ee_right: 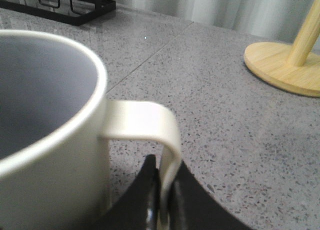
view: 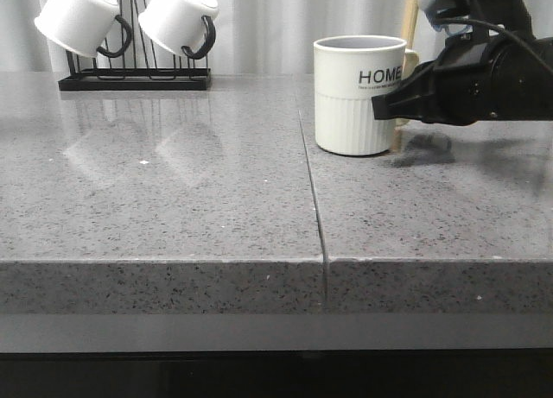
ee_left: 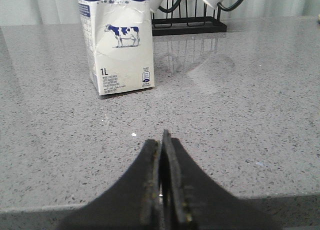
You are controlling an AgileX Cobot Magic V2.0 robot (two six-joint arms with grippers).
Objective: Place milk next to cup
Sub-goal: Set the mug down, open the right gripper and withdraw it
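In the front view the cup [view: 358, 94], cream-white and ribbed with "HOME" in black, stood upright on the grey speckled bench [view: 173, 191], right of centre in the frame and just right of the seam [view: 313, 191] between the two slabs. The right gripper [view: 380, 104] reached in from the right edge and met the cup's right side. The right wrist view showed its dark fingers [ee_right: 150, 190] clenched on the lower part of the cup's handle [ee_right: 150, 125], one on each side of the pale loop, with the cup's [ee_right: 50, 130] open mouth filling the left of that frame. A wooden round base with an upright post [ee_right: 285, 65] sat at that frame's upper right, well apart from the cup.

The milk [ee_left: 120, 40] showed only in the left wrist view, at the upper left of that frame: a white carton with a dark blue top, a small cow picture and "1L", standing upright on the bench. The left gripper [ee_left: 162, 180] at the bottom centre had its fingers pressed together with nothing between them, apart from the carton.

A black wire rack [view: 134, 74] stood at the upper left of the front view, carrying two white mugs [view: 130, 18] with black handles, tilted mouth-down. It also appeared behind the carton, at the top of the left wrist frame.
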